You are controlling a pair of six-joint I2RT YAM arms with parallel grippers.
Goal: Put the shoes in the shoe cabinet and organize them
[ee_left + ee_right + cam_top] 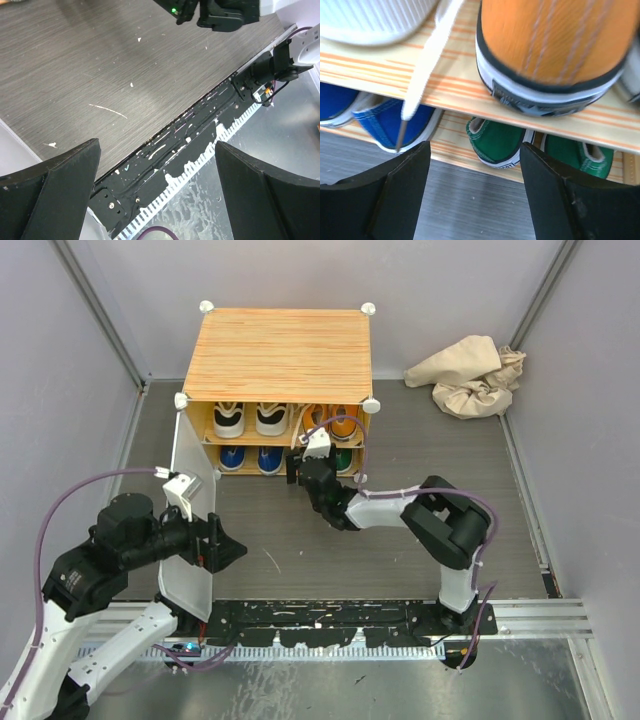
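The shoe cabinet (280, 350) stands at the far middle of the table, its white door (190, 510) swung open. The white-and-black shoes (250, 418) and orange shoes (335, 423) sit on the upper shelf, the blue shoes (250, 458) and green shoes (345, 460) on the lower. The right gripper (475, 190) hangs just before the shelves with jaws spread and empty; the left gripper (157, 195), beside the door, is likewise spread and empty.
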